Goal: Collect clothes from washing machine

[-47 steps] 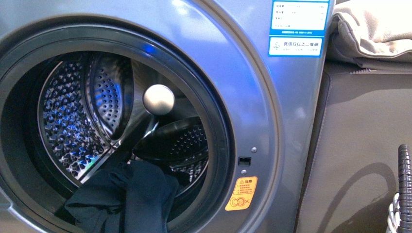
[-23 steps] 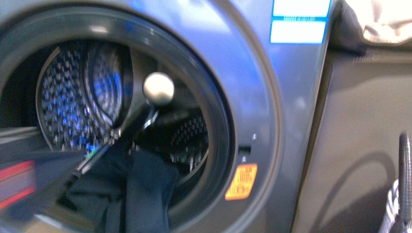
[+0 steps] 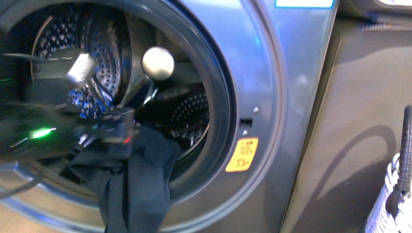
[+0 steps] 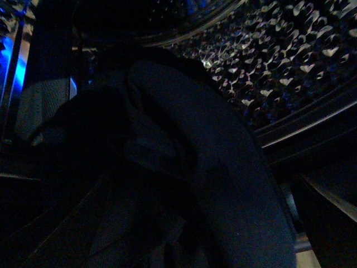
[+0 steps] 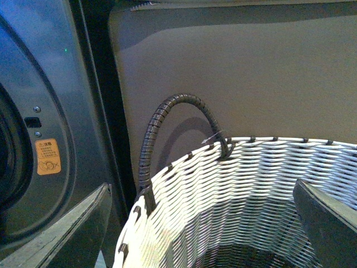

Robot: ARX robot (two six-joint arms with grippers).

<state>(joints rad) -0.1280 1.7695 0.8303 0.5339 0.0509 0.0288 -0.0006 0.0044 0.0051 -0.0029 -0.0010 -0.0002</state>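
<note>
The grey-silver washing machine (image 3: 272, 97) fills the front view, its door opening showing the perforated steel drum (image 3: 189, 114). The dark navy garment (image 3: 138, 187) lies limp over the lower rim of the opening and hangs down outside. My left gripper (image 3: 114, 128), blurred, reaches in from the left, open, just above the garment. In the left wrist view the garment (image 4: 212, 167) fills the dim picture under the drum wall (image 4: 284, 67); the fingers show dimly at the lower left and right edges. My right gripper (image 5: 201, 234) is open and empty over the woven basket (image 5: 262, 178).
The white woven basket with a dark handle (image 3: 403, 145) stands at the lower right of the machine, against a brown-grey panel (image 3: 359, 97). A yellow-orange sticker (image 3: 242, 154) is beside the door rim. A round silver knob (image 3: 157, 63) sits in the drum opening.
My left arm has come in from the left into the door opening, down to the garment. The front view has dropped, so the blue-white label is mostly cut off at the top.
</note>
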